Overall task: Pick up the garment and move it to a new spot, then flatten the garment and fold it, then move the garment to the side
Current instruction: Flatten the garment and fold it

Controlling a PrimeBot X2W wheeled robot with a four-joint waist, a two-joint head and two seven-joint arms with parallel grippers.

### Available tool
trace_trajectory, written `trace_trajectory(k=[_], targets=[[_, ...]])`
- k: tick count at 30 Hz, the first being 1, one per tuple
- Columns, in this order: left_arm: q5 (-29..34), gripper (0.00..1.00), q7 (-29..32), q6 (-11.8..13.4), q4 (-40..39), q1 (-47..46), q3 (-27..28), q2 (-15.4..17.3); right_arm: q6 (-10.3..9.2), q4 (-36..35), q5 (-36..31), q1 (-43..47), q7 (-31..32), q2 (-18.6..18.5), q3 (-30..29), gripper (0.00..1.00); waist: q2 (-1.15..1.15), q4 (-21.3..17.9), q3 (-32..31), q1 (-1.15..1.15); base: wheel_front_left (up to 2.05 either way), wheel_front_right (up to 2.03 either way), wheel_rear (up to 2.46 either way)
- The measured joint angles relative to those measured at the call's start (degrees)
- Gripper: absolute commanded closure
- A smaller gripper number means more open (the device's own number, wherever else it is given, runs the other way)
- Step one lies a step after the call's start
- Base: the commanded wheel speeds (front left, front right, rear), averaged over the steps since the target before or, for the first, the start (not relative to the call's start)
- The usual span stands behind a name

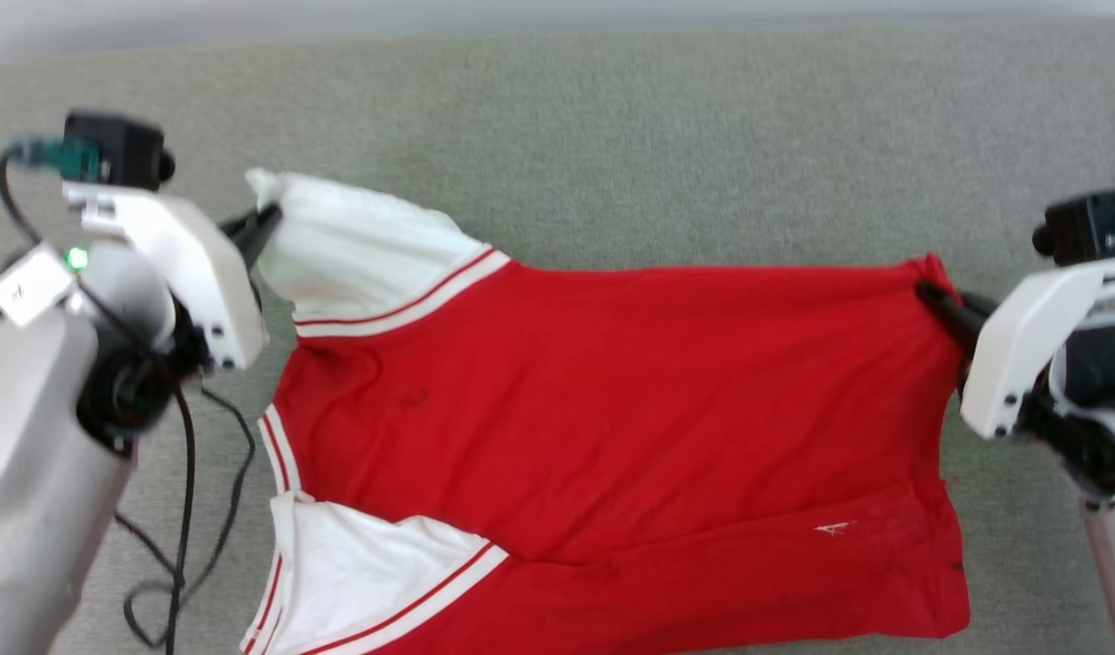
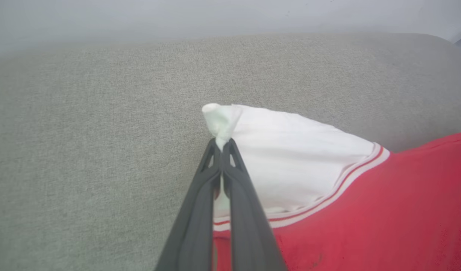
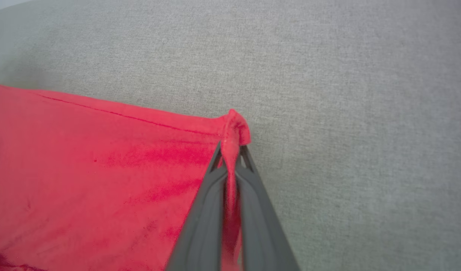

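The garment (image 1: 612, 409), a red jersey with white striped-trim sleeves, hangs stretched sideways between my two grippers over a grey fabric surface. My left gripper (image 1: 265, 223) is shut on the tip of the upper white sleeve (image 2: 290, 150); in the left wrist view the left gripper (image 2: 222, 145) has white cloth bunched above its fingertips. My right gripper (image 1: 926, 293) is shut on the red hem corner (image 3: 236, 126); the right gripper (image 3: 230, 150) has red cloth running down between its fingers. The lower white sleeve (image 1: 366, 573) droops at the bottom left. No lettering shows on this face.
Grey woven upholstery (image 1: 612, 136) spreads under and behind the garment. A black cable (image 1: 189, 509) loops down from my left arm at the lower left. A pale wall edge runs along the top of the head view.
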Motion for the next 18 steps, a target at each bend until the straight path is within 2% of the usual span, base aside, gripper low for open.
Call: trace_trajectory(k=[10, 18], targets=[[-3.8, 1.00, -9.0, 5.2, -9.4, 20.8, 3.5, 1.1, 0.00, 0.5, -1.5, 11.7, -5.1, 3.1, -2.9, 1.00, 0.00, 1.7, -5.7, 0.00, 0.00, 0.00, 0.00], [-6.9, 1.00, -12.4, 8.6, -15.0, 35.7, 4.0, 0.5, 0.00, 2.9, -1.0, 19.2, -9.2, 4.9, -4.5, 1.00, 0.00, 2.3, -8.8, -0.01, 0.00, 0.00, 0.00]])
